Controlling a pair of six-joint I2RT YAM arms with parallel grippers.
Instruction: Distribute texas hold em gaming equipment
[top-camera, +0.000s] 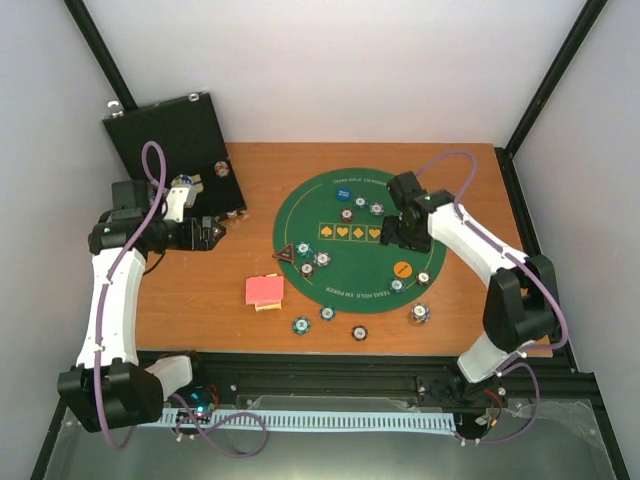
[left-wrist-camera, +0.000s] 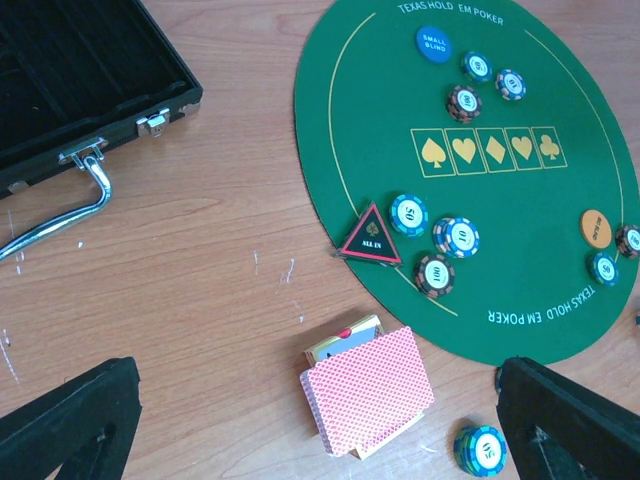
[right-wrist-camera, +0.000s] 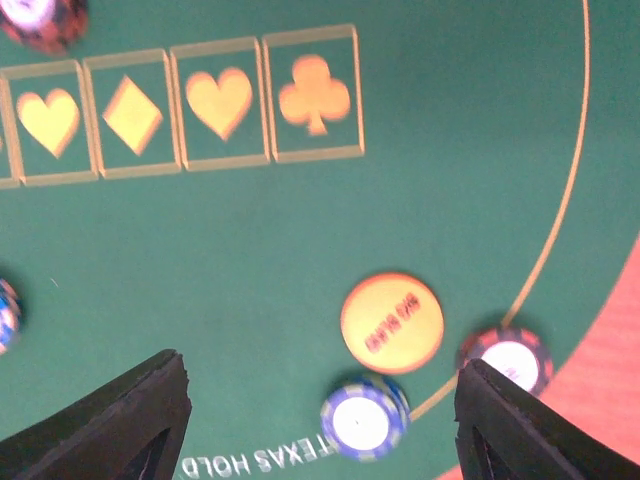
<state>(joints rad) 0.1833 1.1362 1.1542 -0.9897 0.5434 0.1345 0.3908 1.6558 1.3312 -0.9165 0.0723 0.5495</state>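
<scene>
The left arm (top-camera: 108, 290) rises from its base at the near left corner and runs away along the left side of the bench (top-camera: 200, 300). Its wrist is bent over the wood just in front of the black case (top-camera: 170, 140). The left pincer (left-wrist-camera: 315, 368) hangs with its jaws spread wide and empty, above the wood, away from the red-backed cards (left-wrist-camera: 370, 395). The right arm (top-camera: 480, 250) folds at a raised elbow by the right edge and reaches back-left over the green mat (top-camera: 320, 205). The right pincer (right-wrist-camera: 322, 360) points down with its jaws apart and gripping nothing, just beside the orange button (right-wrist-camera: 391, 322). The case lies open at the far left corner, its inside dark, so what it holds cannot be told. The mat carries most of the gear. A blue button (left-wrist-camera: 434, 43) sits near its far rim with three poker chips (left-wrist-camera: 477, 66) close by. A dark triangular button (left-wrist-camera: 370, 236) lies at the left rim, next to three more chips. The orange button lies near the right rim, with one chip touching it and another on the mat's edge. The cards lie off the mat on bare wood, a loose stack resting on a yellowish box (left-wrist-camera: 343, 340). Four more chips sit scattered on the wood along the mat's near side.
</scene>
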